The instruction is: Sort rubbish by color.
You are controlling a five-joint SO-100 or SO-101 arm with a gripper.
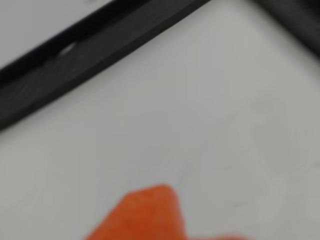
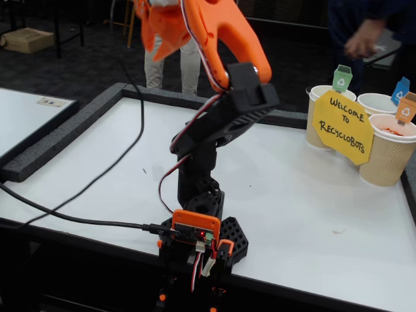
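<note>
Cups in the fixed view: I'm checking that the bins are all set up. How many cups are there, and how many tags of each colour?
cups: 3
green tag: 1
blue tag: 1
orange tag: 1
Total: 6

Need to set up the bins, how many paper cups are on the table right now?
3 in the fixed view, clustered at the table's right edge: green-tagged cup behind the yellow sign, blue-tagged cup farther back, orange-tagged cup nearest. More could be hidden behind them.
</note>
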